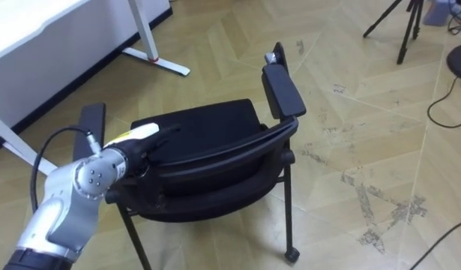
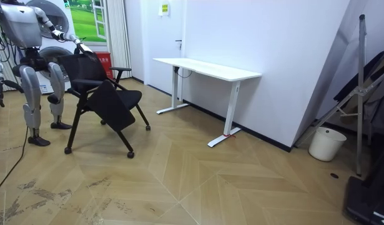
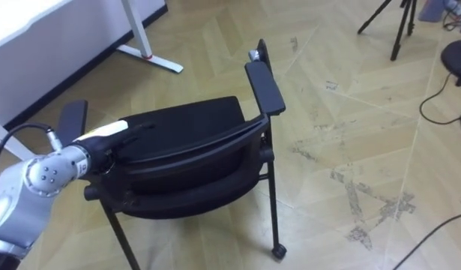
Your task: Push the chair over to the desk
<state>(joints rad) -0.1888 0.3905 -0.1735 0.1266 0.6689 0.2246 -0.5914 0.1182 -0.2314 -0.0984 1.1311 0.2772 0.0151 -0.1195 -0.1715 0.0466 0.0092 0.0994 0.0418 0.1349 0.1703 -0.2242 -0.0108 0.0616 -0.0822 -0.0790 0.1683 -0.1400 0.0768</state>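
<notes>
A black chair (image 1: 208,131) with armrests and castors stands on the wood floor right before me, its seat turned toward the white desk (image 1: 35,26). I stand behind its backrest (image 1: 230,154). My left hand (image 1: 144,141) comes in from the lower left and lies on the left end of the backrest's top edge, dark against the dark chair. The room view has the chair (image 2: 104,94) at its left, with my left arm stretched out to the chair's back. My right hand (image 2: 0,99) hangs low at my side at the room view's left edge.
The desk's foot (image 1: 159,60) lies on the floor beyond the chair. A tripod (image 1: 406,26) and loose cables (image 1: 447,97) are at the far right. In the room view, the desk (image 2: 207,67) stands along the wall and a white bucket (image 2: 327,144) at the right.
</notes>
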